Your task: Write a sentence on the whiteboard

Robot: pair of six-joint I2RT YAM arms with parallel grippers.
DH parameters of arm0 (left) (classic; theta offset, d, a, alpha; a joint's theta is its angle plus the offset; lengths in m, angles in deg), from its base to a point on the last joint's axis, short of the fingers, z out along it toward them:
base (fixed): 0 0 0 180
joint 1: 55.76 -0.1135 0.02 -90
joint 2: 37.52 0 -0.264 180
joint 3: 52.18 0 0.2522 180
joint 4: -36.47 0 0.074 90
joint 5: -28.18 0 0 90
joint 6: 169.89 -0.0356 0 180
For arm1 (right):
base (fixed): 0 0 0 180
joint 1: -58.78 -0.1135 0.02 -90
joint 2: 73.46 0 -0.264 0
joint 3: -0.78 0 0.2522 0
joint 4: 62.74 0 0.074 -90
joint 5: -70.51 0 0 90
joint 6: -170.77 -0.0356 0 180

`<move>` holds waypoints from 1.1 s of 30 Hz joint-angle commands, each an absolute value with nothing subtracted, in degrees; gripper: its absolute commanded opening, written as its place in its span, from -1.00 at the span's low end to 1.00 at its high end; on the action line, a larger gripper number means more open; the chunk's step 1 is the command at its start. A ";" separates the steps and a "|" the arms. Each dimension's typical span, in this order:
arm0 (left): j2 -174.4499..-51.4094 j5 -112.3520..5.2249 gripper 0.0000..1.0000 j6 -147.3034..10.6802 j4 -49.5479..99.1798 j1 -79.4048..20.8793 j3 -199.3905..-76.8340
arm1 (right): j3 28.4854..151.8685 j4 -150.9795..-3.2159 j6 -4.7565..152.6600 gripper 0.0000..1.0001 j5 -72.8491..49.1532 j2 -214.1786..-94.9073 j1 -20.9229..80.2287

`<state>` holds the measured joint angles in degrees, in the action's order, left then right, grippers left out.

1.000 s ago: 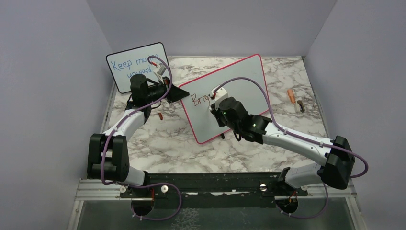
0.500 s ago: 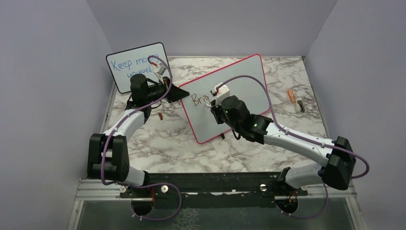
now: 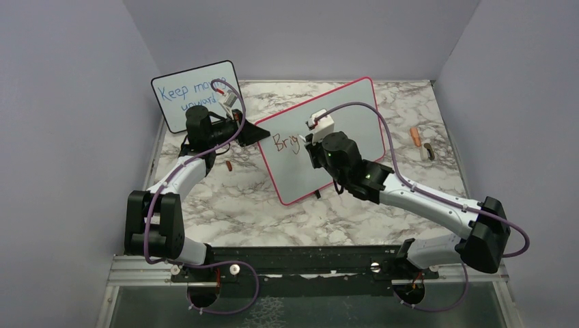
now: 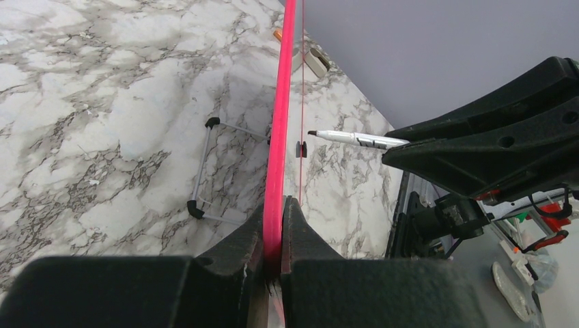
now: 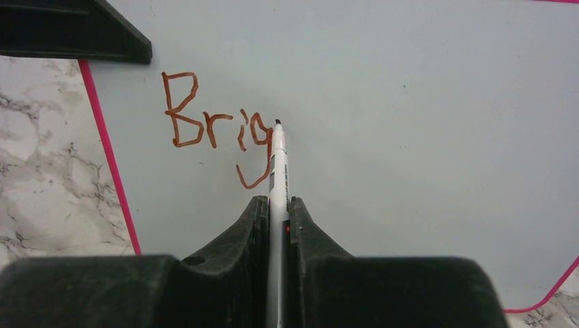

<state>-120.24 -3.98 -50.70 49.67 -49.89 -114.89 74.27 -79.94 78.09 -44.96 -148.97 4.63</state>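
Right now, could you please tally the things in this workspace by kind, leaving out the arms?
Whiteboards: 2 (large pink-framed whiteboard, small black-framed board with blue writing)
Markers: 1 (white marker)
Small loose pieces on the marble table: 3 (orange piece, dark piece, reddish piece)
Total: 6

Reaches with the left arm [image 3: 179, 176] from a folded elbow at 7 o'clock up toward 12 o'clock, then turns the wrist to point at 3 o'clock. Clamps the left gripper [image 4: 274, 205] fully, jaws pressed flat on either side of the whiteboard [image 4: 280, 102] edge. Stretches the right arm [image 3: 423, 201] low from an elbow at 4 o'clock toward 10 o'clock, with the wrist near the middle of the overhead view. Pinches the right gripper [image 5: 276, 205] narrowly on the marker [image 5: 277, 154], fingers parallel and aimed at 12 o'clock in its own wrist view.
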 commanded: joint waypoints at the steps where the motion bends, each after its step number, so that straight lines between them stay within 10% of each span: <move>1: -122.34 -5.14 -1.00 -55.11 45.21 -49.06 -114.17 | 76.97 -77.02 79.95 -0.98 -46.52 -150.16 5.39; 33: -122.34 -5.22 -1.00 -55.19 45.04 -49.01 -114.28 | 77.36 -76.41 80.08 -0.98 -45.65 -150.12 5.96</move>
<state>-120.24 -3.96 -50.79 49.67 -49.89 -114.91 77.06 -76.60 79.58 -45.18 -151.94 5.66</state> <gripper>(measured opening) 0.084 0.163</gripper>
